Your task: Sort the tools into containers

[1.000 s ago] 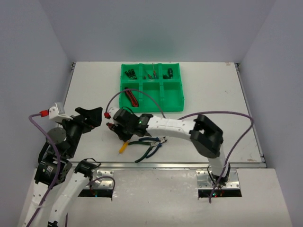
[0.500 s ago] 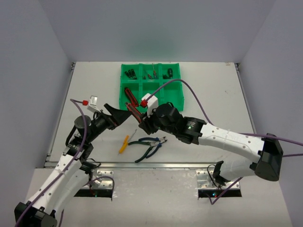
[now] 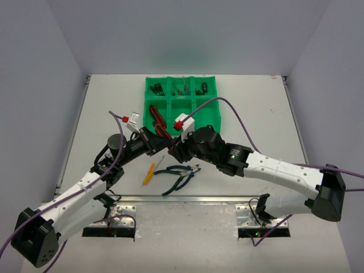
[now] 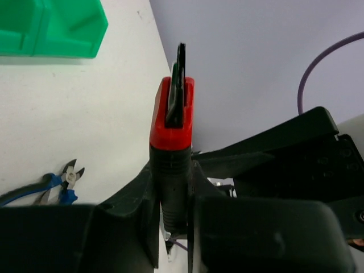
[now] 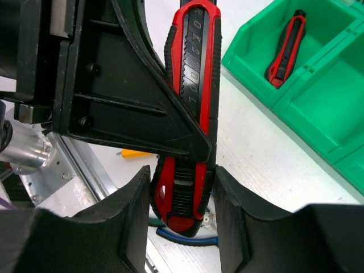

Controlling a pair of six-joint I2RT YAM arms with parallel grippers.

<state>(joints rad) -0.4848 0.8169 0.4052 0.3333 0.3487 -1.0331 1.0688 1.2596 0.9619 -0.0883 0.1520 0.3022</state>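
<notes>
A red-and-black utility knife (image 5: 193,68) hangs above the table between both arms, just in front of the green tray (image 3: 210,122). My right gripper (image 5: 181,193) is shut on its lower end, with a finger on each side. My left gripper (image 4: 172,170) is shut on the same knife (image 4: 172,125), whose red tip sticks out past the jaws. In the top view the left gripper (image 3: 159,142) and right gripper (image 3: 173,149) meet head-on, and the knife's upper part sticks out toward the tray. Another utility knife (image 5: 287,48) lies in the tray's front-left compartment (image 3: 155,115).
On the table below the grippers lie blue-handled pliers (image 3: 179,170), green-handled pliers (image 3: 175,183) and a yellow-handled screwdriver (image 3: 148,173). Small screwdrivers fill the tray's back row (image 3: 182,89). A purple cable (image 3: 227,105) arcs over the tray's right side.
My left arm has swung right to meet the right gripper, and its jaws have closed on the knife. The right gripper has kept its hold and barely moved in the last half second.
</notes>
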